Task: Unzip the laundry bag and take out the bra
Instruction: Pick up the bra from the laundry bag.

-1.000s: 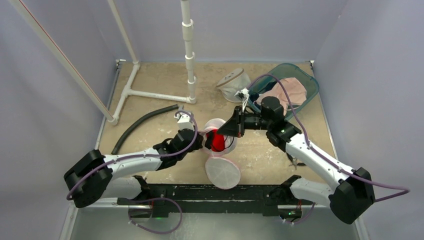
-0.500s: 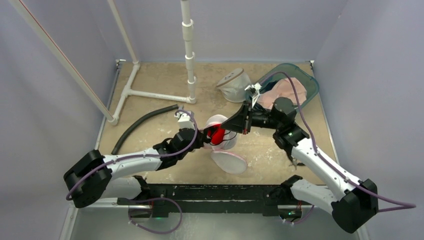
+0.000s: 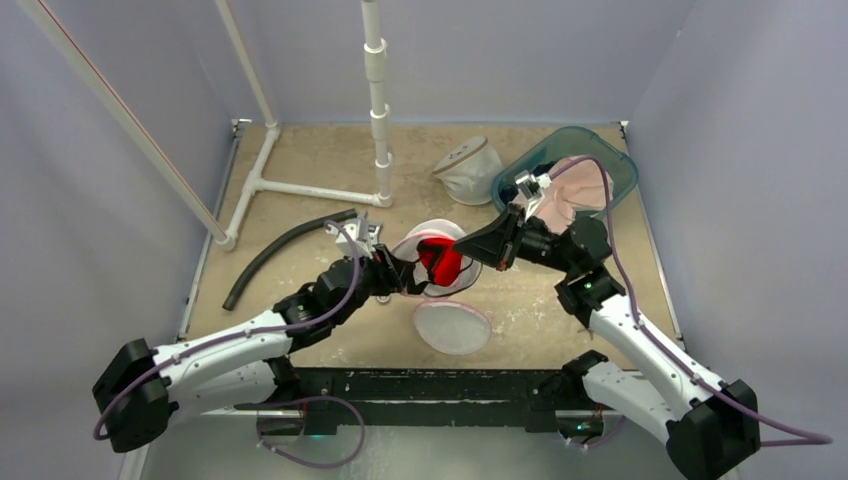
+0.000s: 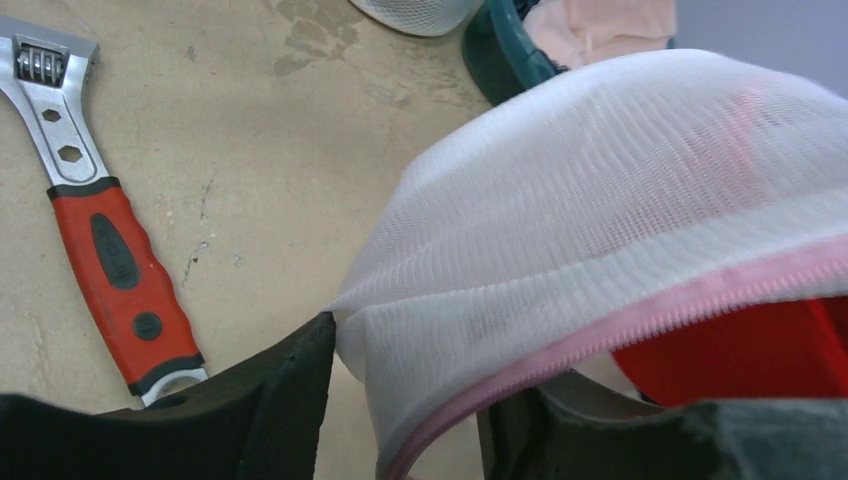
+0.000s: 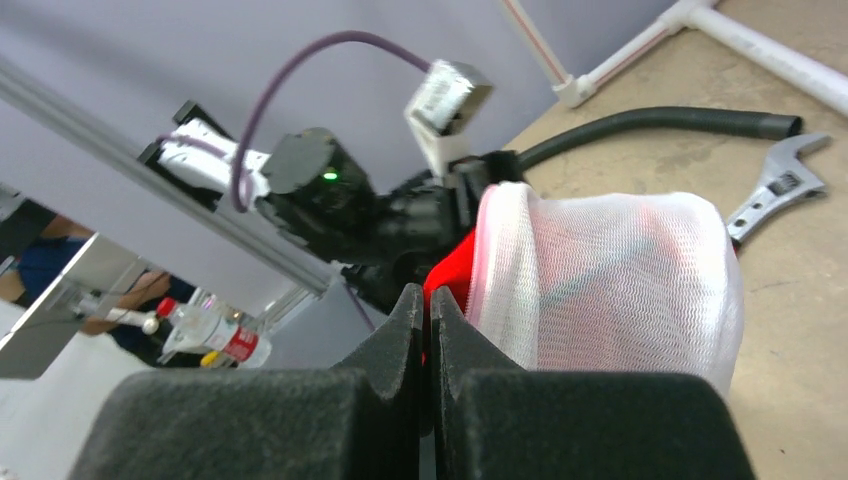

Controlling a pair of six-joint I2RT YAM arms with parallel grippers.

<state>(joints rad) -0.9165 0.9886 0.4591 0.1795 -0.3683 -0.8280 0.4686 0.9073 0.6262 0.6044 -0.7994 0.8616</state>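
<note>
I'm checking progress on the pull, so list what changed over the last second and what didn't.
The right gripper, shut on the red bra, drew back rightward toward the bin, tugging the bag along. The left gripper, shut before, opened at the bag's rim, rising with little sideways movement. The mesh disc shifted slightly away from the arm bases. The other bag, hose and pipes stayed put.

Carries, on a scuffed tan tabletop (image 3: 320, 150), a white plastic pipe frame (image 3: 310, 190) at the far left, with a black ribbed hose (image 3: 285, 248) just in front. Holds a pale mesh pouch (image 3: 468, 168) beside a teal translucent plastic tub (image 3: 626, 160) at the far right. Bears a red-handled steel adjustable wrench (image 4: 100, 230) and, near the front edge, a round pink-rimmed white mesh disc (image 3: 452, 327).
</note>
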